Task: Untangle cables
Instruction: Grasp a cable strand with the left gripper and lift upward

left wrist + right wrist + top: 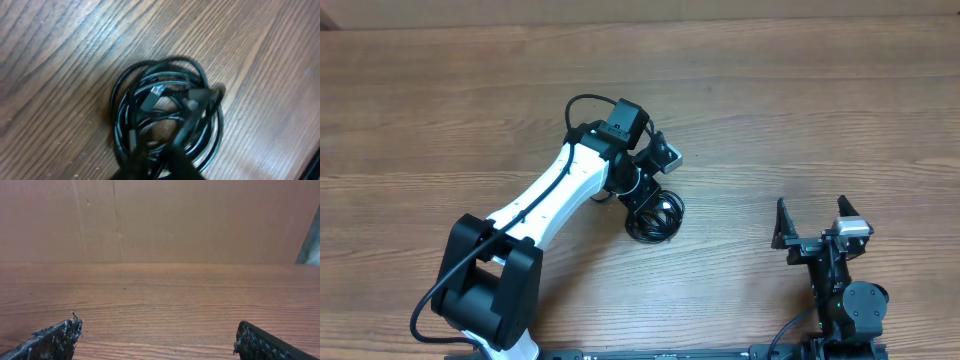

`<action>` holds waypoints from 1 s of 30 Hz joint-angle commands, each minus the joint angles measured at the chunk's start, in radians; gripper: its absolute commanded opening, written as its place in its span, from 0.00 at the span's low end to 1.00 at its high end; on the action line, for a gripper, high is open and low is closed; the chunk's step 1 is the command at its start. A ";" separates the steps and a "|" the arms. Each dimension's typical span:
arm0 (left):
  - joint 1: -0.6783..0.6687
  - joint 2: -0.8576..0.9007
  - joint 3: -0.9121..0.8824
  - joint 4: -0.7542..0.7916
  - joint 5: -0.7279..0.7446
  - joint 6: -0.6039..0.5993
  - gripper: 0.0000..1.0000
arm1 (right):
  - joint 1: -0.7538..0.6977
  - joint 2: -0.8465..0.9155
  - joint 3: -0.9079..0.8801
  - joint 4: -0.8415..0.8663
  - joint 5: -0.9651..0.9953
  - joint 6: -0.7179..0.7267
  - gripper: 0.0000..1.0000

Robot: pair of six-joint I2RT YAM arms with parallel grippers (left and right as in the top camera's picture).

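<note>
Over the cables, left arm stretched forward-right.

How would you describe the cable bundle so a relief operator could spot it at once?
Start from the wooden table and follow the white left arm out to its tip near the middle. The cable bundle lies there on the wood. It is a small coil of thin, glossy black cords looped together, far thinner than the arm's own thick black lead.

Soft, even indoor light casts faint shadows; the left wrist view is blurred, the cables smeared.
</note>
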 commanded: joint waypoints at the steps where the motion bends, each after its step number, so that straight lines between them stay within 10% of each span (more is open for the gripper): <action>1: -0.004 0.012 0.015 0.005 -0.025 -0.029 0.04 | 0.000 -0.010 -0.010 0.006 0.006 -0.004 1.00; 13: -0.004 0.005 0.383 -0.292 0.138 -0.154 0.04 | 0.000 -0.010 -0.010 0.006 0.006 -0.004 1.00; 21: -0.003 0.004 0.650 -0.487 -0.169 -0.417 0.04 | 0.000 -0.010 -0.010 0.006 0.006 -0.004 1.00; 30: 0.000 -0.001 0.868 -0.565 -0.085 -0.423 0.04 | 0.000 -0.010 -0.010 0.006 0.006 -0.004 1.00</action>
